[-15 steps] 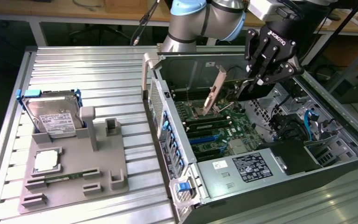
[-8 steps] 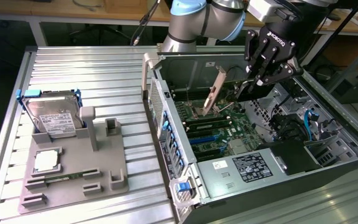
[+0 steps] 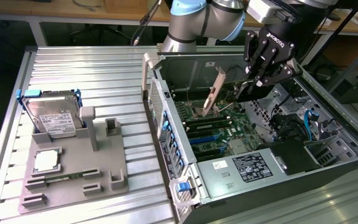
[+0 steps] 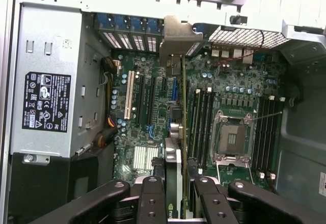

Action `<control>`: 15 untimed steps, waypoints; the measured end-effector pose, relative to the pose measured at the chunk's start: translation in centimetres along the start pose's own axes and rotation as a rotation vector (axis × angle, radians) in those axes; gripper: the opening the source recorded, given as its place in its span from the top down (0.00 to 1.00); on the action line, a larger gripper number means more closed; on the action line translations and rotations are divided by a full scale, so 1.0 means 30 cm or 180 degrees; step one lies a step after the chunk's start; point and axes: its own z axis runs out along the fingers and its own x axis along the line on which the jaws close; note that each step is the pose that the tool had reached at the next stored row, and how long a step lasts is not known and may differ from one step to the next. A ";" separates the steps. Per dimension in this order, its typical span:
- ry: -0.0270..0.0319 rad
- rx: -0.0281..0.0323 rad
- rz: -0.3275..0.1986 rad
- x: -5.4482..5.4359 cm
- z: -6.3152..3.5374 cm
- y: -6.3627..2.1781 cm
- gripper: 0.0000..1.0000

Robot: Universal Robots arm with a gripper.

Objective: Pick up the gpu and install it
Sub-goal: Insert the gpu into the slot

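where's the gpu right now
In the exterior view the gpu is inside the open computer case on the exterior view's right, held edge-down in the jaws of the gripper just above the motherboard.

Bright, even light; soft shadows

robot arm (image 3: pixel 197 23) chopped off at the exterior view's 12 o'clock edge, computer case (image 3: pixel 328 186) running out of frame around 5 o'clock, most of the gpu (image 3: pixel 215 93) buried behind the gripper (image 3: pixel 263 84) at 3 o'clock of the bracket, power supply label (image 3: pixel 252 167) print way too tiny to read, same deal with the hard drive sticker (image 3: pixel 58 125)
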 end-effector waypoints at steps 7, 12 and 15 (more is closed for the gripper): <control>0.0000 0.0000 0.0000 0.000 0.008 0.000 0.73; -0.0002 0.0001 0.0039 0.000 0.016 -0.001 0.73; -0.0006 0.0002 0.0123 0.000 0.019 -0.001 0.73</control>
